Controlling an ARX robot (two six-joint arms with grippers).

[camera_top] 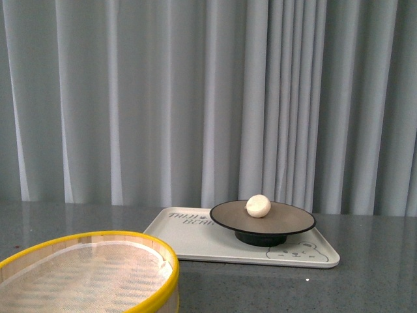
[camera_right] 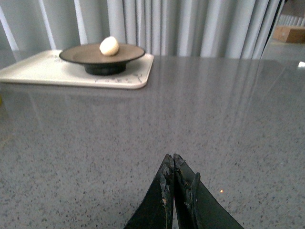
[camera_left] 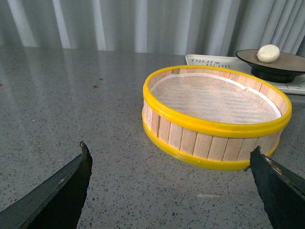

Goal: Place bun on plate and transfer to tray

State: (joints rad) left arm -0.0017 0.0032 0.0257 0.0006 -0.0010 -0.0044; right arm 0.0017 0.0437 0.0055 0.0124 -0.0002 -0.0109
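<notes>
The right hand (camera_right: 172, 164) shows at the near edge of the view, its two dark fingers (camera_right: 162, 195) pressed together tip to tip with nothing between them, hanging over bare grey speckled desk (camera_right: 214, 124). Well apart from it, at the far side of the desk, lies the cream tray (camera_right: 43, 74), flat, with faint dark print along its near rim. The plate (camera_right: 81, 53) stands on the tray on its black foot, toward the tray's end nearer the hand. The bun (camera_right: 109, 46) sits on the plate near its middle. Pale curtains (camera_right: 190, 24) hang behind the desk, and a brown box (camera_right: 290, 33) shows past their edge.
</notes>
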